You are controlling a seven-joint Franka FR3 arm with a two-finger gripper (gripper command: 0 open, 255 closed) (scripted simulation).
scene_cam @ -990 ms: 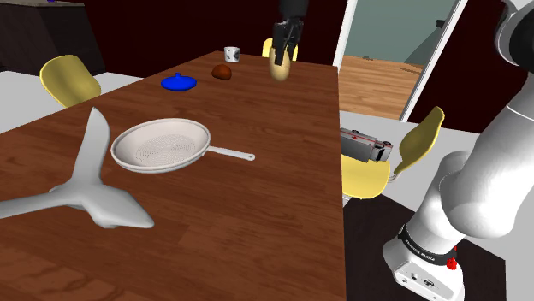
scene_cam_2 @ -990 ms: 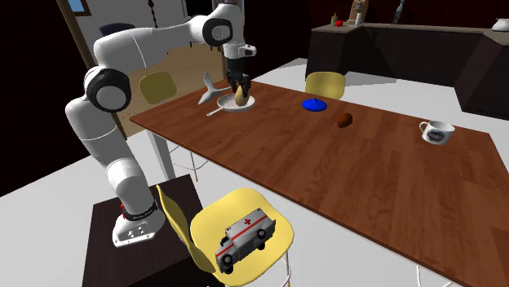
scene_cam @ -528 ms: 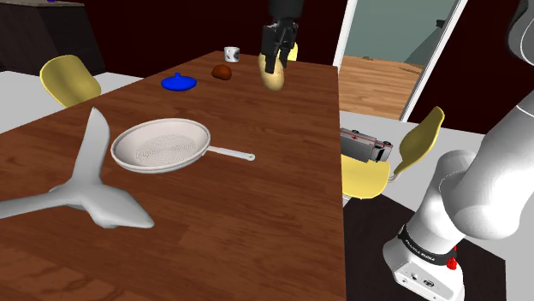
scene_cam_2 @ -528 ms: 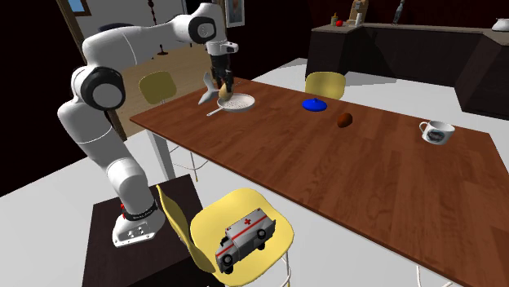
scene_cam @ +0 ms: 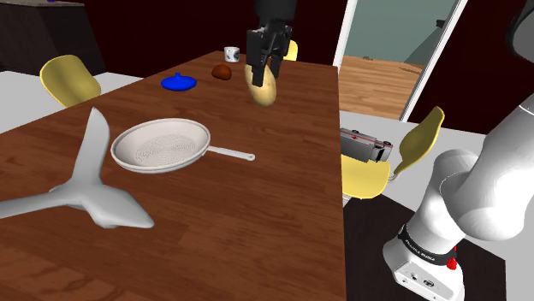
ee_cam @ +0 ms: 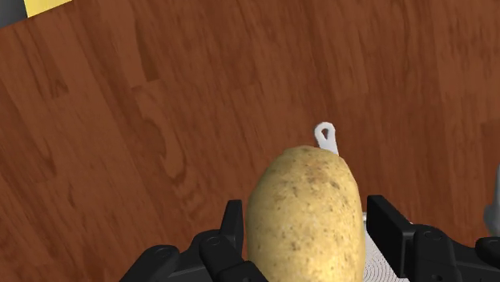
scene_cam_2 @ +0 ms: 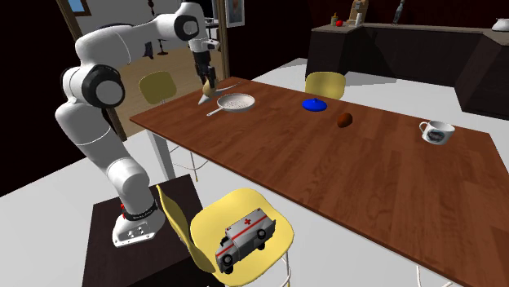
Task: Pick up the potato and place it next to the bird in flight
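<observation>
Potato (ee_cam: 304, 212): tan, speckled, oval, held in the air above the table (scene_cam: 257, 205) with its long axis roughly in line with the fingers. The gripper (scene_cam: 263, 73) is clamped on it, one black finger on each flank, taking the upper part while the lower end hangs free. Judged firm and unyielding, of moderate weight, with a dry matt skin that should give the pads good friction. It is not fragile, though its rounded sides could let it pivot or creep if squeezed off-centre. The best hold is across the narrow waist near mid-length, much as here.

In the shoulder view the white pan (scene_cam: 163, 144) lies on the table at 8 o'clock from the potato, its handle pointing toward 4 o'clock. The grey bird (scene_cam: 86, 192), wings spread, rests farther out along the same 8 o'clock line, well apart from the potato. Bare table lies beside the bird toward 3 o'clock, a likely setting-down place.
</observation>
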